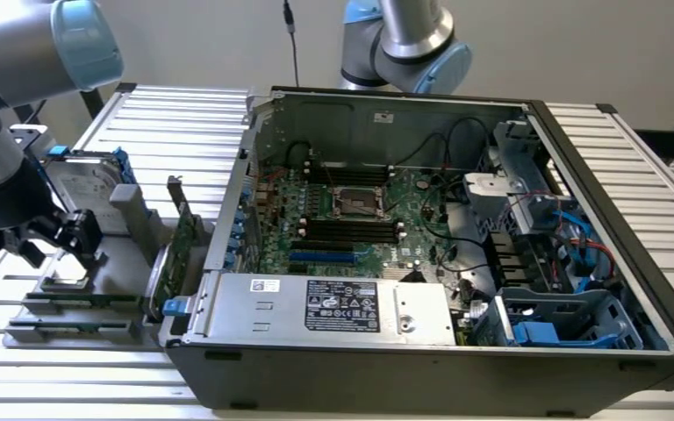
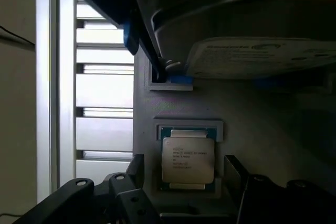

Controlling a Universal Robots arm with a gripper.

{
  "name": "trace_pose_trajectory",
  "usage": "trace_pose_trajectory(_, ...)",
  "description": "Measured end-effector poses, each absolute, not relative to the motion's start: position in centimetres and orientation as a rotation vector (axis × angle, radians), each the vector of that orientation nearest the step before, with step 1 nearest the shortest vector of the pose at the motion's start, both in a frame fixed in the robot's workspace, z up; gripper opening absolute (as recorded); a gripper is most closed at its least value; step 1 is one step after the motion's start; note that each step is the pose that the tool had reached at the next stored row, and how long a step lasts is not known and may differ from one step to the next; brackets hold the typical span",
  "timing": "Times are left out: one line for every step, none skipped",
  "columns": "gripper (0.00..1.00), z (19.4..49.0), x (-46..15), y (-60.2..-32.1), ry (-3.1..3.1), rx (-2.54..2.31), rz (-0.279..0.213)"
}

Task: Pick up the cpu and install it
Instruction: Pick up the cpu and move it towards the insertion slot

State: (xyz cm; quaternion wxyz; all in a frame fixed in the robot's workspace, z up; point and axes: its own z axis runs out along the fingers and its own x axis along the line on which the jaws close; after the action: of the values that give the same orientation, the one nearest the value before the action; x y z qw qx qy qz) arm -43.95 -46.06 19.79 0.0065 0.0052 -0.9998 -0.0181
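The cpu (image 2: 187, 161), a small square chip with a silvery-grey printed top, lies flat in a recess of the grey parts holder (image 2: 252, 129). My gripper (image 2: 184, 174) is open and straddles the chip, one black finger (image 2: 135, 169) on one side and the other finger (image 2: 234, 167) on the opposite side, each a little apart from it. In the exterior view my gripper (image 1: 62, 250) hangs low over the grey holder (image 1: 80, 298) at the exterior view's left, beside the open computer case. The empty processor socket (image 1: 357, 202) sits mid-motherboard inside the case.
A silver hard drive with blue rails (image 1: 80, 180) stands in the holder just behind my gripper, and it looms close in the wrist view (image 2: 262, 59). A green expansion card (image 1: 173, 254) stands upright between the holder and the case wall (image 1: 225, 219). A second arm (image 1: 407, 44) rises behind the case.
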Motion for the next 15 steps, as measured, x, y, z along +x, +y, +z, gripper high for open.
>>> trace_pose_trajectory(0.71, 19.70, -43.95, -46.06, -3.129, 0.016, -0.055)
trace_pose_trajectory(0.71, 19.61, -43.95, -46.06, -3.130, 0.016, -0.054)
trace_pose_trajectory(0.71, 19.51, -43.95, -46.06, -3.131, 0.016, -0.053)
trace_pose_trajectory(0.71, 19.43, -43.95, -46.06, -3.132, 0.016, -0.052)
trace_pose_trajectory(0.71, 19.37, -43.95, -46.06, -3.132, 0.016, -0.051)
trace_pose_trajectory(0.71, 19.32, -43.95, -46.06, -3.132, 0.016, -0.051)
trace_pose_trajectory(0.71, 19.26, -43.95, -46.06, -3.133, 0.016, -0.050)
trace_pose_trajectory(0.71, 19.20, -43.95, -46.06, -3.134, 0.016, -0.050)
trace_pose_trajectory(0.71, 19.14, -43.95, -46.06, -3.134, 0.016, -0.049)
trace_pose_trajectory(0.71, 19.07, -43.95, -46.06, -3.135, 0.016, -0.049)
trace_pose_trajectory(0.71, 19.02, -43.95, -46.06, -3.135, 0.016, -0.049)
trace_pose_trajectory(0.71, 18.97, -43.95, -46.06, -3.136, 0.016, -0.049)
trace_pose_trajectory(0.71, 18.95, -43.95, -46.06, -3.136, 0.016, -0.049)
trace_pose_trajectory(0.71, 18.92, -43.95, -46.06, -3.136, 0.016, -0.049)
trace_pose_trajectory(0.71, 18.90, -43.95, -46.06, -3.137, 0.016, -0.049)
